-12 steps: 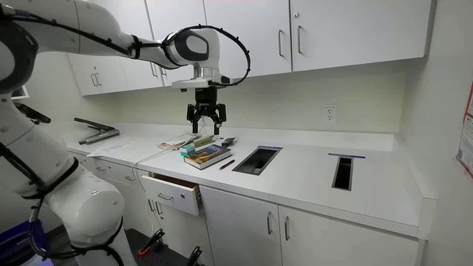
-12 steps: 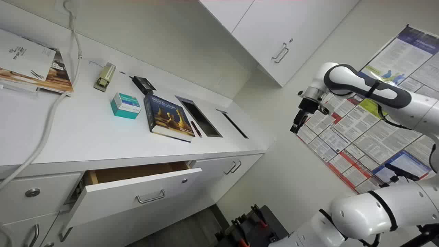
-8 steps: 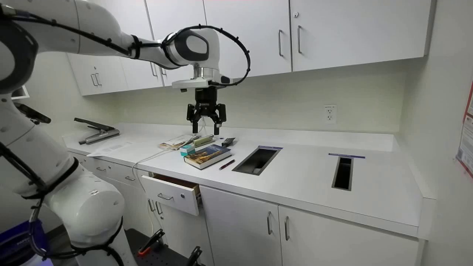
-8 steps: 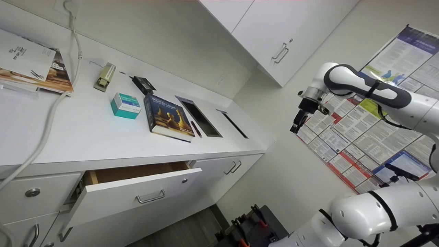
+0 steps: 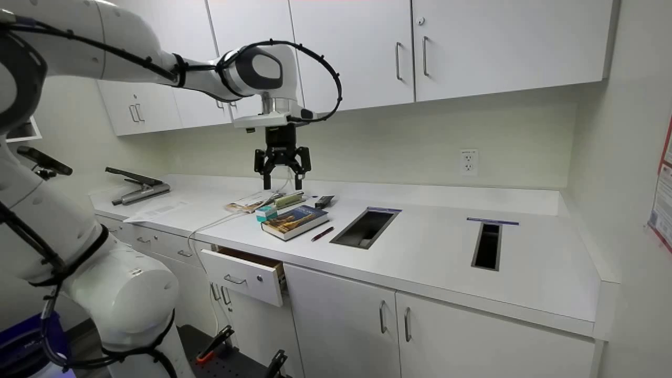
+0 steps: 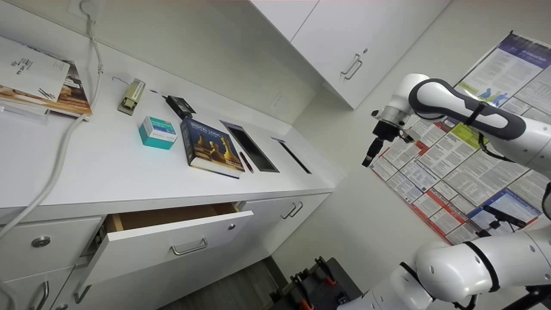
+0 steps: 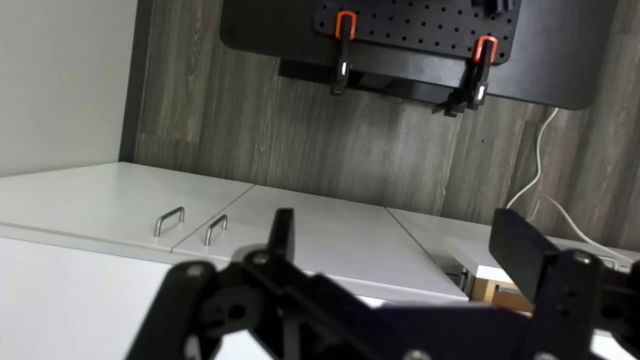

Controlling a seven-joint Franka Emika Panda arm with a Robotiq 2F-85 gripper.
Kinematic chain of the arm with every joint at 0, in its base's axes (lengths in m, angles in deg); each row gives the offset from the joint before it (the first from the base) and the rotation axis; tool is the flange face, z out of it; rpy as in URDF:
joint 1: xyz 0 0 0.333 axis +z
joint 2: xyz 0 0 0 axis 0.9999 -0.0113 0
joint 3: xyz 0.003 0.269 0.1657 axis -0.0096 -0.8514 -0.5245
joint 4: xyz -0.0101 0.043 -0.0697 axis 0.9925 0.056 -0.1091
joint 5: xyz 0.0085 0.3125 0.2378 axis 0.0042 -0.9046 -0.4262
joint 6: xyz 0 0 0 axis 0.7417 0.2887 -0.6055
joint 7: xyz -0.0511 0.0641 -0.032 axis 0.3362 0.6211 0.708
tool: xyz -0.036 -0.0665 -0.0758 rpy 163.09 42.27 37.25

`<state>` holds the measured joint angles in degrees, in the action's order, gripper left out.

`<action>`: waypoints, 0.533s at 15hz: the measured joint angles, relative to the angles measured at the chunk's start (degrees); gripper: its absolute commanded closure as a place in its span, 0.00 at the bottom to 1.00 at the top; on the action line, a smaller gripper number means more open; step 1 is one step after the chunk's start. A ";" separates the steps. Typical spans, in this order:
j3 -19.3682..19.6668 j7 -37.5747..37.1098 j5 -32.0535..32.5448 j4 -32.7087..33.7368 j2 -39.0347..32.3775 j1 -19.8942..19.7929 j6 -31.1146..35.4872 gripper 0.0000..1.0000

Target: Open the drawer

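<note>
The drawer (image 5: pixel 247 273) stands partly pulled out under the counter in both exterior views. Its flat white front (image 6: pixel 142 254) has a metal handle (image 6: pixel 189 248) and a lock, and the tan wooden inside shows above it. In the wrist view a tan corner of the drawer (image 7: pixel 487 291) shows at the lower right, partly hidden behind a finger. My gripper (image 5: pixel 283 184) points down, high above the drawer and apart from it. It also shows in an exterior view (image 6: pixel 370 159) and in the wrist view (image 7: pixel 397 235). Its fingers are wide apart with nothing between them.
A book (image 5: pixel 295 221), a teal box (image 6: pixel 158 132), a stapler (image 6: pixel 131 97) and a pen (image 5: pixel 322 234) lie on the counter (image 5: pixel 420 252). Upper cabinets (image 5: pixel 352 52) overhang it. A white cable (image 5: pixel 195 241) hangs beside the drawer. A black table with clamps (image 7: pixel 415 30) stands below.
The arm and open gripper have moved slightly to the left in an exterior view, with a small shift in the other view too. The drawer has not moved.
</note>
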<state>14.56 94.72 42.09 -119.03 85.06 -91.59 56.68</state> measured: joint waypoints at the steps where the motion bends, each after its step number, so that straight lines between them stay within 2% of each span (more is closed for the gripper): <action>1: -1.13 0.23 0.00 -1.36 1.11 0.91 0.28 0.00; 5: -5.24 0.79 -0.21 -7.75 4.90 5.32 3.54 0.00; 8: -8.25 0.58 -1.59 -13.81 5.42 9.03 12.19 0.00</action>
<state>6.31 95.30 40.49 -132.84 90.48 -82.56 68.87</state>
